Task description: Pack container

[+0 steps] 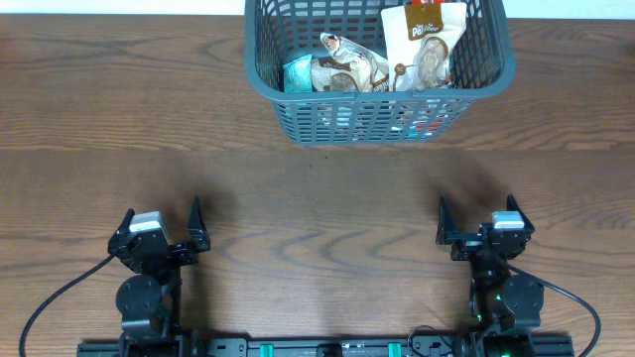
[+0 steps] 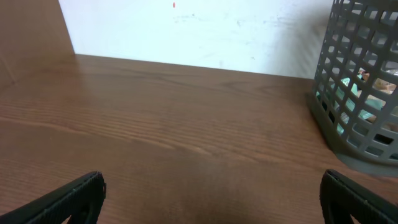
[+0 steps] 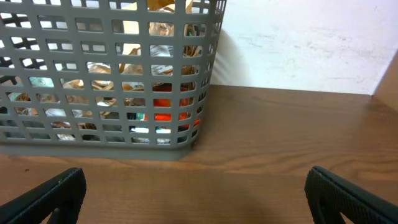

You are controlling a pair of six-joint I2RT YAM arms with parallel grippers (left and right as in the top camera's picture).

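The container, a large dark grey lattice basket (image 1: 377,114), stands at the far middle of the wooden table. It holds several snack packets, among them a white and brown pouch (image 1: 425,45) and a crumpled packet (image 1: 347,67). The basket also shows in the left wrist view (image 2: 357,87) at the right and in the right wrist view (image 3: 106,74) at the left. My left gripper (image 1: 162,223) (image 2: 211,199) is open and empty at the near left. My right gripper (image 1: 476,218) (image 3: 196,196) is open and empty at the near right. Both are well apart from the basket.
A white wall (image 2: 199,31) runs behind the table's far edge. Bare wooden tabletop (image 1: 317,198) lies between the basket and both grippers. Black cables (image 1: 50,297) trail from the grippers toward the near edge.
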